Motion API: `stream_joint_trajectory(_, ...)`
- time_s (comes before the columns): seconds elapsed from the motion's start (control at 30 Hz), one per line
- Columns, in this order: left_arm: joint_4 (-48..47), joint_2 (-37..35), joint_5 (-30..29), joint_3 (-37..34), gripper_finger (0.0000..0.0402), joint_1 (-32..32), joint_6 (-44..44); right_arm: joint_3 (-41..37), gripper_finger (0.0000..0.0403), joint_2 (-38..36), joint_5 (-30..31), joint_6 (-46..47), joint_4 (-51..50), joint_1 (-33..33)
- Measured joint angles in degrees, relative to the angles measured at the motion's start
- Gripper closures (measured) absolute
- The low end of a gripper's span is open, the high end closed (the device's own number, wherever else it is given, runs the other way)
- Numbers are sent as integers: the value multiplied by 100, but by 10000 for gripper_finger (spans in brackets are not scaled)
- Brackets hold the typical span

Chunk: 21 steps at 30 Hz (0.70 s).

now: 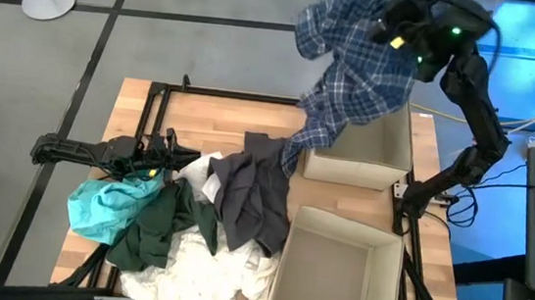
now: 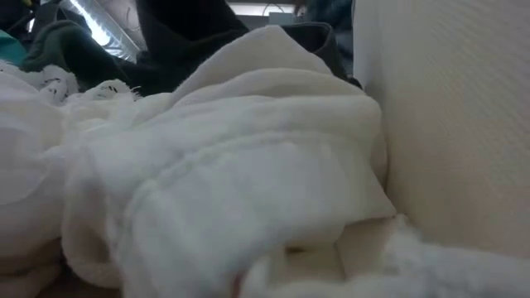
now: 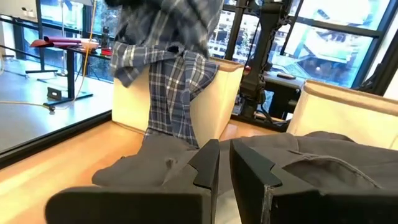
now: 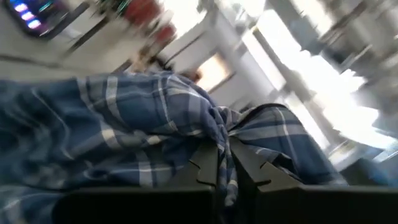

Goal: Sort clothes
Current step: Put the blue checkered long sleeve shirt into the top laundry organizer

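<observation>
My right gripper is raised high over the table's far right and is shut on the blue-and-white plaid garment. The garment hangs down past the far cardboard box. On the table lie a dark grey garment, a dark green one, a teal one and white ones. My left gripper lies low at the table's left by the teal garment. It is shut and empty and points at the dark grey garment. My right gripper pinches a bunched fold of the plaid garment between its two fingers; several layers gather at the fingers. The garment is lifted and hangs slack below the gripper. Its lower end reaches down to the dark grey garment; I cannot tell whether it touches.
Two tan open boxes stand on the table's right, the far one and a near one. In the low view a white garment fills the front, beside a box wall. Bare wood shows at the table's far left.
</observation>
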Motion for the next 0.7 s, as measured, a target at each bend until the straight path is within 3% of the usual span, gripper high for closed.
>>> stream_joint_trajectory(0.17, -7, 0, 2, 0, 373, 0, -140, -248, 388, -15, -85, 1646, -1693, -335)
stream_joint_trajectory(0.37, -10, 0, 0, 0, 373, 0, -125, -827, 388, -116, -227, 2802, -3089, -348)
stream_joint_trajectory(0.7, -15, 0, 0, 0, 373, 0, -127, -3508, 388, -1049, -602, 3900, -2840, -388)
